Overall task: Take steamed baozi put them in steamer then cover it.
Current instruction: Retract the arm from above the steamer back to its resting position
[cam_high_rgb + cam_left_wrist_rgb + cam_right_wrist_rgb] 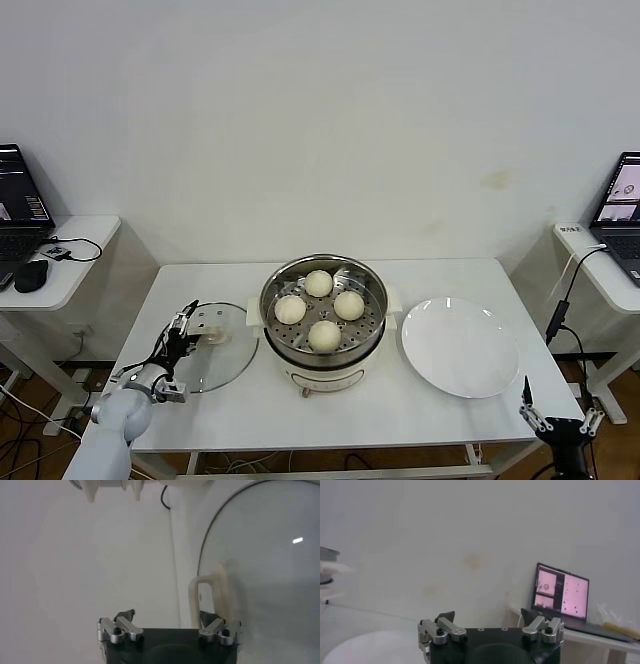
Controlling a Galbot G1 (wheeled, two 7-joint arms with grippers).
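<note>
Baozi (pixel 319 283), four in number, sit on the perforated tray inside the steamer (pixel 372 341), which stands at the centre of the white table (pixel 330 415). The steamer is uncovered. The cover (pixel 226 368) lies flat on the table just left of the steamer, its cream handle (pixel 211 321) uppermost. The left gripper (pixel 184 330) is over the cover at the handle, jaws spread wide on either side of it, holding nothing. The right gripper (pixel 556 422) is at the table's near right corner, jaws wide apart and empty. A white plate (pixel 461 347) lies right of the steamer.
</note>
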